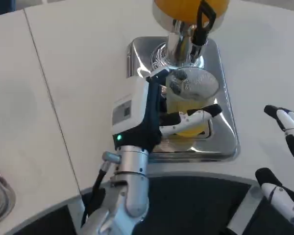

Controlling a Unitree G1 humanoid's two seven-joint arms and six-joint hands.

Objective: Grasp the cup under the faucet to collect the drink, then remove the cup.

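The cup stands upright on the steel drip tray directly under the faucet, yellow drink inside, and my left hand grips it from its left side. My right hand waits well off to the right, fingers spread and empty, so I judge the removal falls to the left.

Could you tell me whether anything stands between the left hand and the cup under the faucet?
Nothing visible does. The left hand already grips the cup, which stands on the steel drip tray beneath the faucet. The right hand waits apart, fingers spread.
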